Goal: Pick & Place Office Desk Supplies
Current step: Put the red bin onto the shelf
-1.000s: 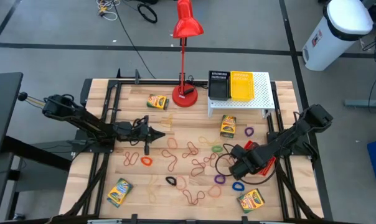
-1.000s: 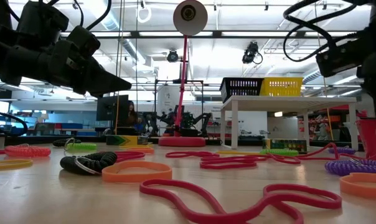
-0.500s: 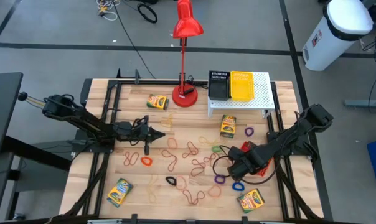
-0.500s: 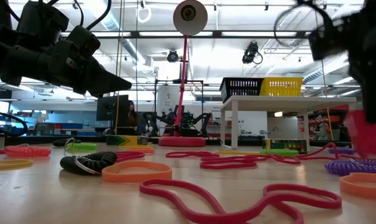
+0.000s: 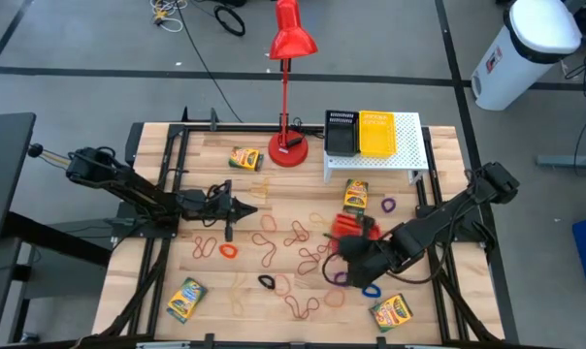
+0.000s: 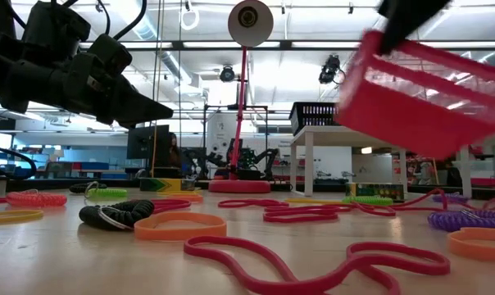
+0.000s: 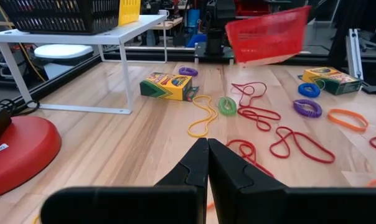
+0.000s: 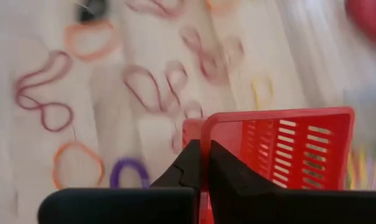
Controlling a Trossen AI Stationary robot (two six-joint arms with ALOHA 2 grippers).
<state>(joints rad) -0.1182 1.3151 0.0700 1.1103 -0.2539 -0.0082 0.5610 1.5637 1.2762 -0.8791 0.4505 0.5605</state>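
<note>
We note the right gripper (image 8: 203,163) clenched on the rim of the red bin (image 5: 352,227), carrying it clear of the worktop (image 5: 244,296), inside the right edge and about midway between front and back. We judge the grip on the thin wall lets the bin hang open-mouthed and tilted for moving. Rubber bands (image 5: 302,252) lie scattered across the worktop's middle, crayon boxes (image 5: 391,312) near the front corners and further back. The left gripper (image 7: 207,163) hovers toward the left edge, fingers pressed together on nothing, apparently waiting. At the back right, the black bin (image 5: 341,132) and yellow bin (image 5: 376,134) sit side by side on a small white shelf (image 5: 409,153), beside the lamp (image 5: 291,87).

The low view shows air under the red bin; the high view places it over the bands.
</note>
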